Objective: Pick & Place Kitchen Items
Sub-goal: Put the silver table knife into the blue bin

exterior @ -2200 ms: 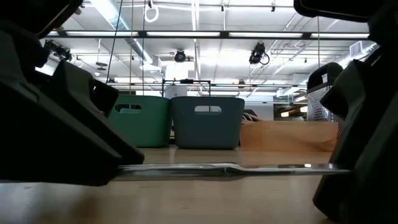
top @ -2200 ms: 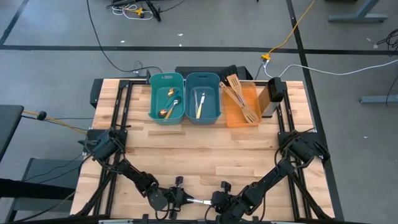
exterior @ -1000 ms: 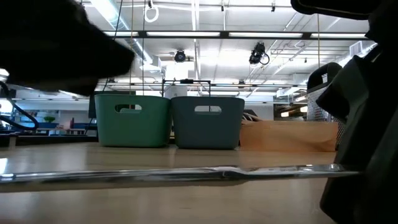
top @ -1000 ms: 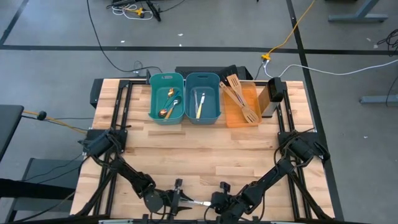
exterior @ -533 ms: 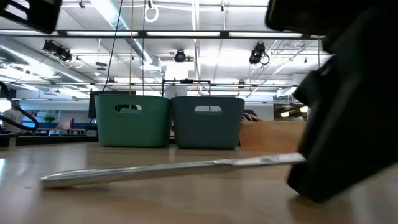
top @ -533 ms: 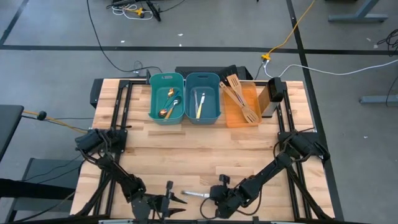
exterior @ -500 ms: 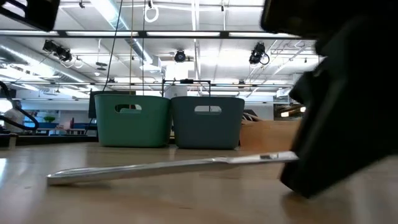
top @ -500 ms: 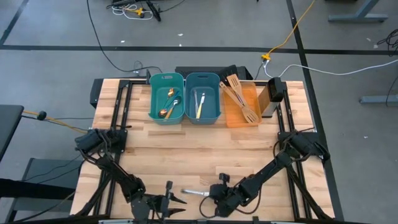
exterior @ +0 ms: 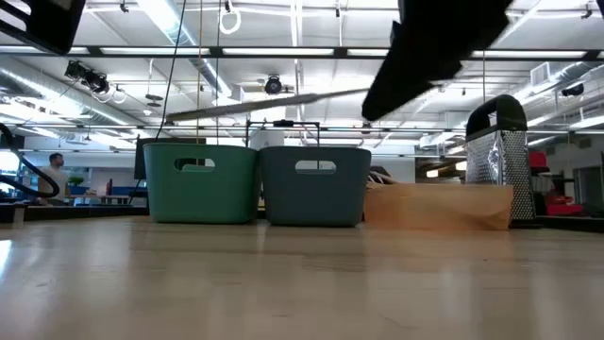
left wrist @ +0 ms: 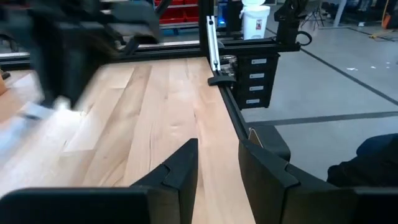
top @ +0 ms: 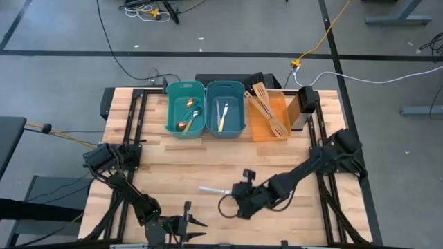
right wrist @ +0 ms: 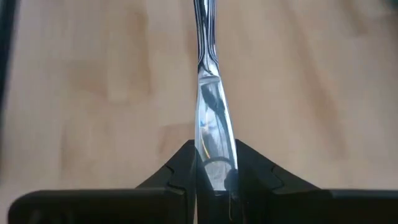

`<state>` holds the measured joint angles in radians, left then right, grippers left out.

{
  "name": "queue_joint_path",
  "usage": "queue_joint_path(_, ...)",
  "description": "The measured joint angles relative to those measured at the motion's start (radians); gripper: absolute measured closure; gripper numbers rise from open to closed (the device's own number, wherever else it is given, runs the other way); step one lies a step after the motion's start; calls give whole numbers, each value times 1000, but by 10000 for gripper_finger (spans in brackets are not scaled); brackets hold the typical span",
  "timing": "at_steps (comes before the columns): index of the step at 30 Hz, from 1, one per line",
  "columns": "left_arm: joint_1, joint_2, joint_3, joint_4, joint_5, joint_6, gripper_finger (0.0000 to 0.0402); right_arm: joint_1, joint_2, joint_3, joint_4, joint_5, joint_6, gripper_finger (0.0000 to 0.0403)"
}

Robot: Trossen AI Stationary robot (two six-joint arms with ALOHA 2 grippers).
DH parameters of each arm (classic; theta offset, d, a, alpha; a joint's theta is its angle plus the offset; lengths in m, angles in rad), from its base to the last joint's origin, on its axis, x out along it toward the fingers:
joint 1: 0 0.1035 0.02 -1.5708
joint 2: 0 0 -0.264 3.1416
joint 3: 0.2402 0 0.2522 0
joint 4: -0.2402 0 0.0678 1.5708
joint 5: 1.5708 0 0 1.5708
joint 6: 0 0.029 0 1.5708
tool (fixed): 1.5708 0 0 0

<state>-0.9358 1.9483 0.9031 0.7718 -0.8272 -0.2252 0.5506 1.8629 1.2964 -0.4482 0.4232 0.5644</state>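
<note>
A silver table knife [top: 214, 189] sticks out of my right gripper [top: 234, 191] toward the table's left, above the middle of the table. In the low view the knife [exterior: 264, 102] hangs high, nearly level, beside my right gripper [exterior: 429, 42]. My right gripper [right wrist: 214, 168] is shut on it. My left gripper [top: 197, 227] is at the near edge, left of centre, open and empty [left wrist: 217, 168]. Other cutlery lies in two teal bins [top: 171, 111] [top: 241, 111]. Wooden spatulas lie on the orange tray [top: 257, 131]. My right gripper pinches the knife's wider flat end [right wrist: 211, 134] between its two fingers, its edges against the pads. The fingers slope steeply down to the knife, coming from the table's right. The knife is lifted clear of the table, its free end [exterior: 170, 115] pointing left and a little lower.
A metal grater [exterior: 498, 161] stands at the back right beside the tray; it also shows in the high view [top: 306, 100]. Bare wood [top: 187, 159] lies between the bins and the grippers. A person [exterior: 57, 175] shows far off in the room.
My right gripper has risen from the near edge and gone toward the table's far edge with the knife, which has been lifted clear of the table. My left gripper has drawn back from the knife's free end toward the near left.
</note>
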Motion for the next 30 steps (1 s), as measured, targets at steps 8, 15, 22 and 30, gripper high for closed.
queue_joint_path(8, 0, 0, 0, 3, -8, -54, 280, -64, -142, 0, -140, 58, -52, 320)
queue_joint_path(15, 2, 1, 0, 27, -30, -59, 280, -137, -240, 2, -254, 112, -60, 320)
queue_joint_path(22, 3, 1, 0, 33, -64, -60, 280, -234, -295, 2, -272, 119, -99, 320)
queue_joint_path(30, 3, 1, 0, 48, -122, -60, 280, -365, -305, 2, -271, 138, -121, 320)
